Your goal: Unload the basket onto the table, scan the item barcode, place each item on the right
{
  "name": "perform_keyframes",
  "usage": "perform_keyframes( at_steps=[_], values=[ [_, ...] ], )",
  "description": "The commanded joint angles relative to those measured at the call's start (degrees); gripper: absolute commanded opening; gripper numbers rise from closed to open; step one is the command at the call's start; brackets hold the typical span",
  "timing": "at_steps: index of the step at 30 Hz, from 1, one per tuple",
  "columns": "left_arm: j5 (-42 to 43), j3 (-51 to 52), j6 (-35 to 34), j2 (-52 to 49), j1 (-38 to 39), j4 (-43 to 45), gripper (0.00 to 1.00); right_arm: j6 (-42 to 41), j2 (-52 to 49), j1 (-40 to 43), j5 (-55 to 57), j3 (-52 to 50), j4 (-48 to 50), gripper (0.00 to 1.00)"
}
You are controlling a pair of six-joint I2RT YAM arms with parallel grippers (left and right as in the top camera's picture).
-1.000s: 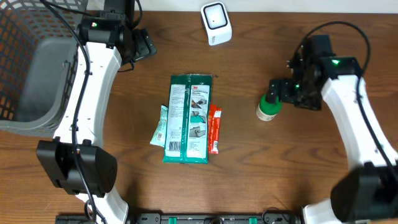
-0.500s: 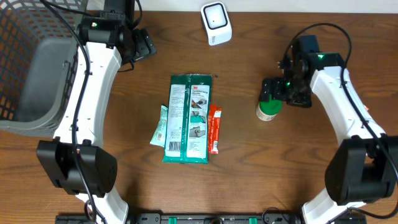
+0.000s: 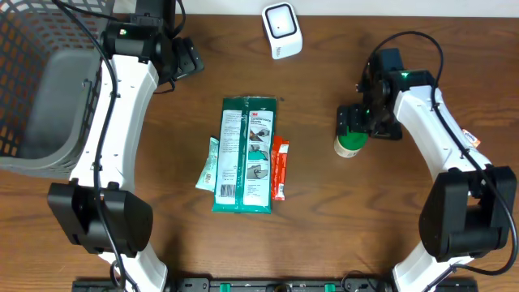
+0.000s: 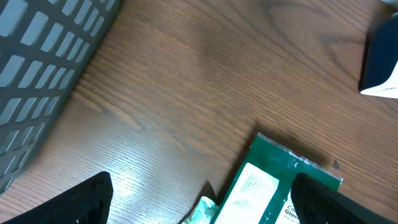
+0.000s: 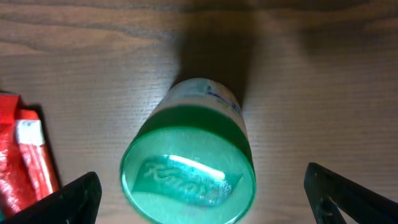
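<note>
Lettering is showing on three things. The green pack point(image 3: 246, 154) lying mid-desk is carrying a "3M" mark at its top end, and the left wrist view is catching part of the word "Glove" on its white label; the small print there is too fine to read. The canister point(image 3: 349, 144) at right of centre is showing raised script on its green lid that is looking like "Kraft" in the right wrist view, with a strip of blue print on its pale body that is unreadable. A red packet point(image 3: 279, 168) is lying along the pack's right edge and a pale-green packet point(image 3: 209, 165) is peeking out from its left edge, neither legible.

The right pincer point(image 3: 352, 125) is hovering released over the canister, its fingers standing wide on either side of the lid and touching nothing. The left pincer point(image 3: 185, 58) is hanging released in the upper left, near the basket point(image 3: 16, 49), with nothing held between its fingers.

The white scanner point(image 3: 281, 30) is sitting at the top edge, well apart from the canister. Bare desk point(image 3: 349, 219) is lying open between canister and scanner, between canister and red packet, and across the lower right of the frame.
</note>
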State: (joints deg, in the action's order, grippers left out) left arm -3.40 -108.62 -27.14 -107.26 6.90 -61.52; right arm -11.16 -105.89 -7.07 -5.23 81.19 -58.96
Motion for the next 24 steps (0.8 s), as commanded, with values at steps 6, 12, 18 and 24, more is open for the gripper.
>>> perform_keyframes(
  at_steps=[6, 12, 18, 24],
  values=[
    [-0.7, -0.4, 0.3, -0.2, -0.1, -0.2, 0.92, -0.8, -0.3, -2.2, 1.3, -6.6, 7.1, 0.99],
    [-0.7, -0.4, 0.3, -0.2, -0.1, -0.2, 0.92, -0.8, -0.3, -3.8, 1.3, -8.3, 10.9, 0.99],
    [-0.7, -0.4, 0.3, -0.2, -0.1, -0.2, 0.91, -0.8, -0.3, -4.3, 3.5, -10.6, 13.5, 0.99],
    [-0.7, -0.4, 0.3, -0.2, -0.1, -0.2, 0.92, -0.8, -0.3, -4.3, 3.7, -13.5, 17.3, 0.99]
  ],
)
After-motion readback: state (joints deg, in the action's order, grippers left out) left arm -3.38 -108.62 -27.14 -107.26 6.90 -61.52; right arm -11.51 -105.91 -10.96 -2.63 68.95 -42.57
